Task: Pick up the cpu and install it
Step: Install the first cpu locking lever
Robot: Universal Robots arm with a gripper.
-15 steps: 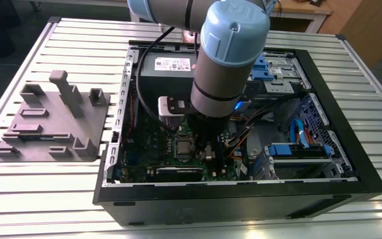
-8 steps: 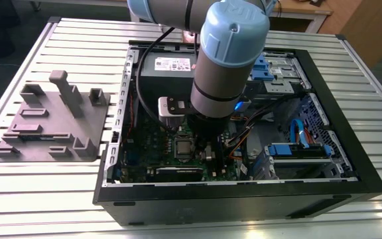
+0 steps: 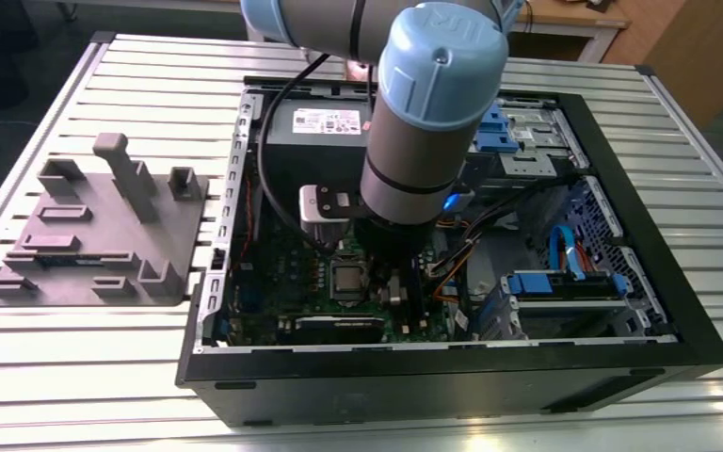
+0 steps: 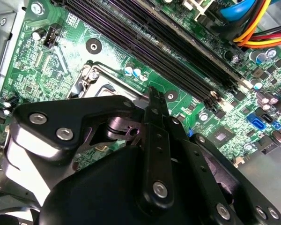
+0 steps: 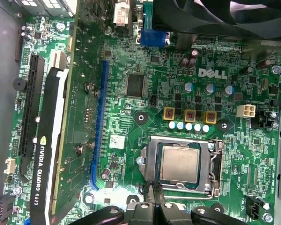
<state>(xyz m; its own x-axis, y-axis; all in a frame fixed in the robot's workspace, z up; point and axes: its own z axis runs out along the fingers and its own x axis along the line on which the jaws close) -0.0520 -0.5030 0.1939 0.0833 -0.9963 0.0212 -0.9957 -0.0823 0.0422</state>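
Silver-topped cpu point(image 5: 179, 162): seated flat in motherboard socket point(image 5: 214, 165), apparently installed; gripper point(image 5: 153, 199) above socket edge, jaws clenched empty.

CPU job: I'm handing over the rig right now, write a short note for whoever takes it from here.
Gripper: fingers closed together with nothing between them, hanging just beside the edge of the socket inside the open PC case.
CPU: lying flat in the motherboard socket frame, silver top up; also visible in the exterior view next to the arm.
Done: the chip is placed in the socket and released.
Left: the pictures do not settle whether the chip is fully seated or whether the socket is latched, so check both.
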